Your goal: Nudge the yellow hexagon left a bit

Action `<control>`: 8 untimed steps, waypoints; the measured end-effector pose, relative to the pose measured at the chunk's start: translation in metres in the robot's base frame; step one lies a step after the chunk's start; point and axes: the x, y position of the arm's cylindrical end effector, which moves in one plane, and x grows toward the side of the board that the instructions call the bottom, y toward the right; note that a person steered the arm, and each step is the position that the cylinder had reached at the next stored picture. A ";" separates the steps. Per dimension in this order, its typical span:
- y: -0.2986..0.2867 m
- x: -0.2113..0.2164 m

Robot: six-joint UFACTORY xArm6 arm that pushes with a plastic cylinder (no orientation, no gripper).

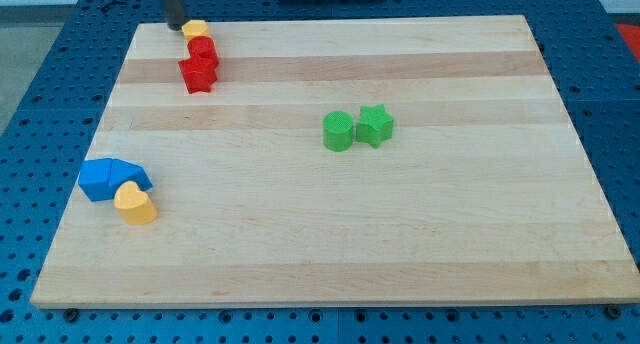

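Resting my tip (174,27) just left of the yellow hexagon (195,29), at the counter's (400,234) top-left; carrying no jaws.

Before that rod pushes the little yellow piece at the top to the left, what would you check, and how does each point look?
1. My tip in view: ok.
2. Yellow hexagon found near the board's top edge: ok.
3. Tip on the hexagon's right for a leftward push: not ok; it is on the left.
4. Tip touching the hexagon: cannot tell; they look adjacent.
5. Board left to its left: ok, but the wooden board ends soon there.
6. Neighbours apart: not ok; a red block sits against it below.
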 end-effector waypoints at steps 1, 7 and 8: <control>0.000 0.000; 0.028 0.024; 0.030 0.024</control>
